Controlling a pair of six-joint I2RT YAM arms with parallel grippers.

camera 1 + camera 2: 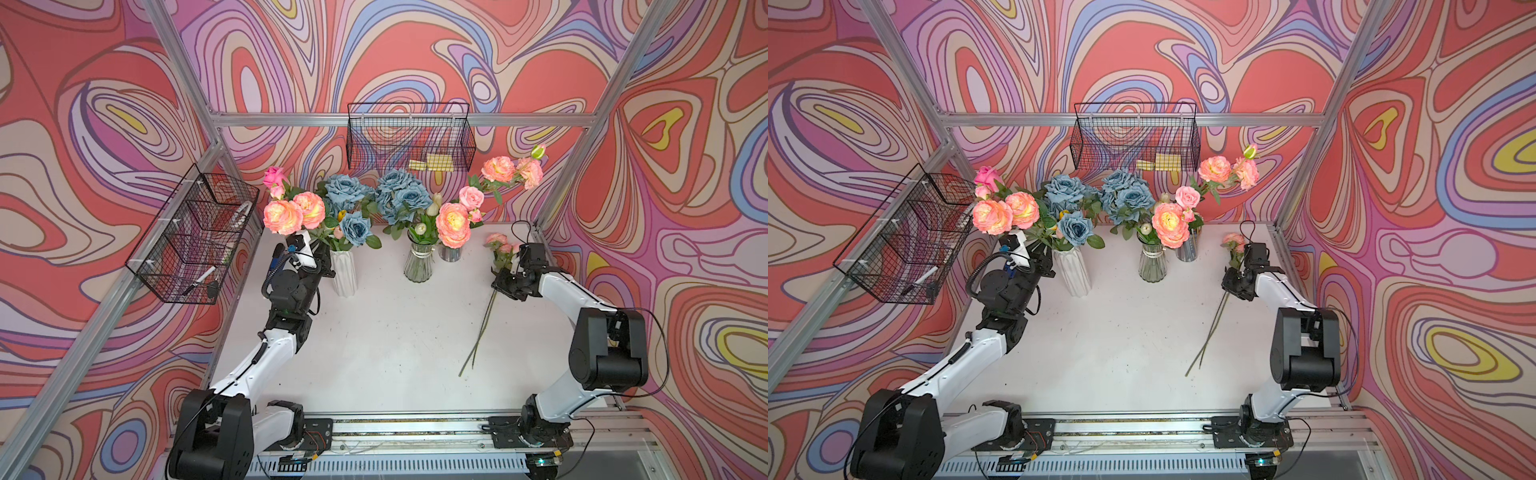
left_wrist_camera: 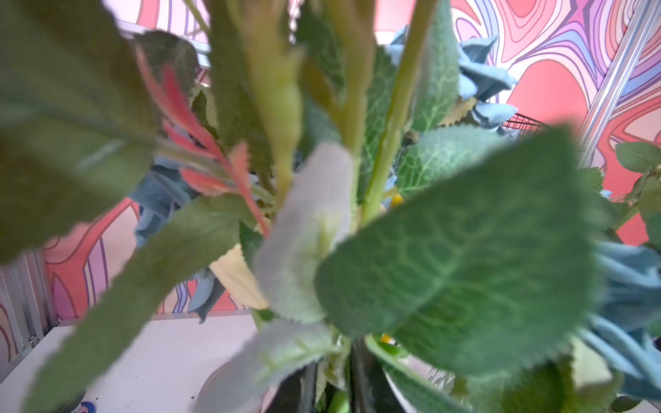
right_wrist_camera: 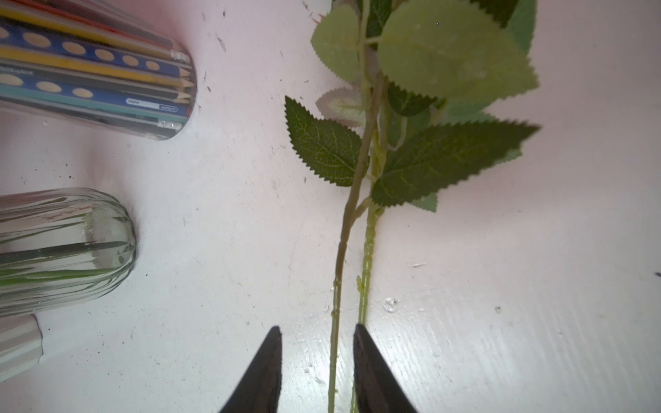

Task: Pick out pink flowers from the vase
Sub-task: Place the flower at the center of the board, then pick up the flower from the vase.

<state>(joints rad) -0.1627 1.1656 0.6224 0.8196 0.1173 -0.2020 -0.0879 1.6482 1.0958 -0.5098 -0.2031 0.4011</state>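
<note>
Two pink flowers (image 1: 496, 240) lie on the table at the right, their long green stems (image 3: 338, 257) side by side. My right gripper (image 3: 317, 330) hovers open over them: one stem runs between its jaws, the other passes under a finger. More pink flowers (image 1: 283, 217) stand in the white vase (image 1: 344, 270) among blue roses. My left gripper (image 1: 324, 257) is at that vase's mouth. In its wrist view it is (image 2: 334, 400) shut on a green stem, and leaves hide which bloom the stem carries. Another big pink flower (image 1: 453, 224) rises beside the glass vase (image 1: 419, 262).
A clear cup of pencils (image 3: 107, 71) stands by the glass vase (image 3: 64, 250). Dusty-blue roses (image 1: 399, 195) fill the middle back. One wire basket (image 1: 409, 137) hangs on the back wall and another wire basket (image 1: 195, 237) on the left frame.
</note>
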